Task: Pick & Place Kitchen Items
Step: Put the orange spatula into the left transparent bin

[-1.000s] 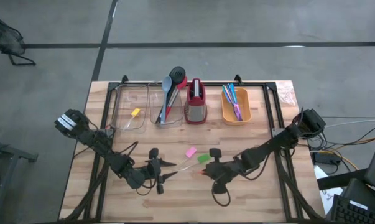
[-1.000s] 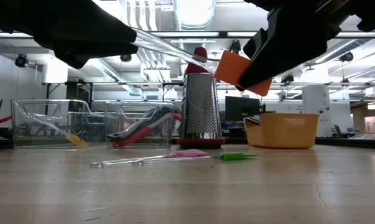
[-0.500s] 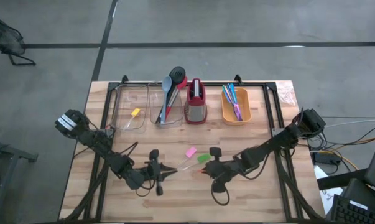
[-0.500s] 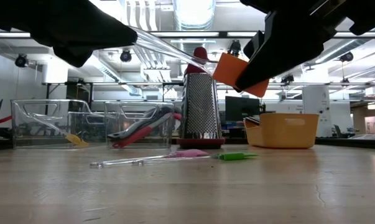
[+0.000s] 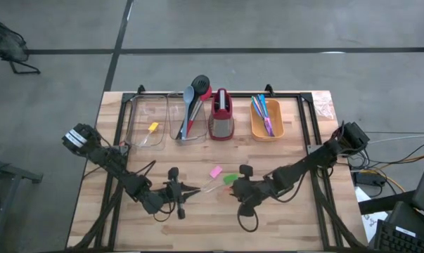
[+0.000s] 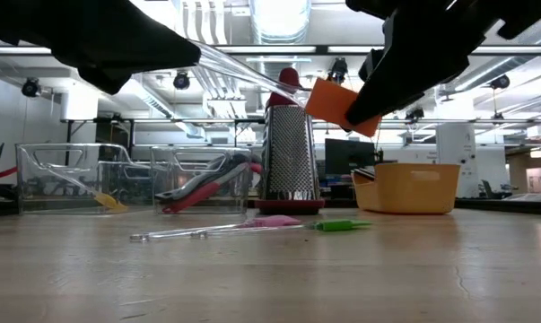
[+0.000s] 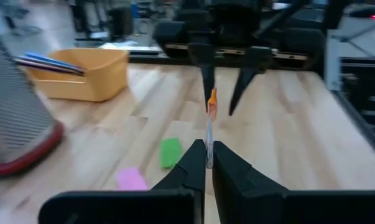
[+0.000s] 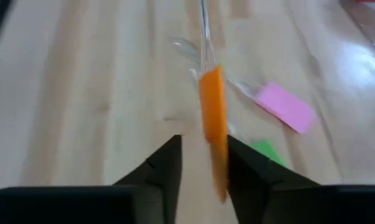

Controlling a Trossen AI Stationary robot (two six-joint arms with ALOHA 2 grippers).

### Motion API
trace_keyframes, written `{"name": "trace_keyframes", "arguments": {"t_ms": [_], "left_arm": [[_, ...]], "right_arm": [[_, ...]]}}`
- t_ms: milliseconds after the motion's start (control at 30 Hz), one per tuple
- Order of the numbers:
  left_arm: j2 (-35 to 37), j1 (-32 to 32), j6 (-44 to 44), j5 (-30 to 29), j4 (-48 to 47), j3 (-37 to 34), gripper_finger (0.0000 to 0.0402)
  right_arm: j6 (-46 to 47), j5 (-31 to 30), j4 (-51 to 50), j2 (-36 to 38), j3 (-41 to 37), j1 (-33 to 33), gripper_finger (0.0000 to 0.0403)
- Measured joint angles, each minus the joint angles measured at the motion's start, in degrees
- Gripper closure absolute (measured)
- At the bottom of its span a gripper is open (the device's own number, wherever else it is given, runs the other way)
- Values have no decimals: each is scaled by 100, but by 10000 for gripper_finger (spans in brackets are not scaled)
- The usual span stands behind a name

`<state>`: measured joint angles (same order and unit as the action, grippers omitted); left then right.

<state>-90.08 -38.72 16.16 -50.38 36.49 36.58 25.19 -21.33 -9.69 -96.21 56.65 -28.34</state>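
1. The wooden table point(image 5: 296, 218) carried everything, with both dark arms reaching in low over its near half.
2. The left arm came in from the table's left side, and the left gripper point(image 7: 207, 163) was clenched on the clear handle of an orange-headed spatula point(image 6: 335, 101), which was held up off the table.
3. The right arm came in from the right side, and the right gripper point(image 8: 203, 155) faced the left one. Its fingers stood a little apart on either side of the orange head; whether they touched it could not be told.
4. Along the far edge stood a red-and-grey grater point(image 5: 221, 116), between a clear bin on its left and an orange bin point(image 5: 266, 128) on its right.
5. That clear bin point(image 5: 185, 121) held long-handled spoons point(image 5: 195, 95) in black, grey-blue and red, their bowls sticking out past the far rim.
6. A second clear bin point(image 5: 147, 119), further left, held a yellow-headed spatula point(image 5: 152, 128).
7. The orange bin held thin blue and pink cutlery point(image 5: 262, 109).
8. On the table between the two grippers lay a clear-handled pink-headed spatula point(image 5: 215, 171), and a green-headed one point(image 5: 230, 178) just beside it, nearer the right gripper.
9. The held spatula's orange head hung above these two, with its clear handle running back towards the left gripper.
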Motion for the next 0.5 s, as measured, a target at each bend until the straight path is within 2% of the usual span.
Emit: {"name": "trace_keyframes", "arguments": {"t_ms": [200, 333, 500], "left_arm": [[2, -78, 24, -1010, -295, -13, 386], [22, -257, 116, -1833, -545, -15, 387], [75, -573, -96, -2998, -618, -15, 387]], "right_arm": [[679, -493, -1199, 60, 316, -13, 222], [771, -531, -1348, 60, 355, -38, 194], [789, -568, -1293, 60, 299, -60, 180]]}}
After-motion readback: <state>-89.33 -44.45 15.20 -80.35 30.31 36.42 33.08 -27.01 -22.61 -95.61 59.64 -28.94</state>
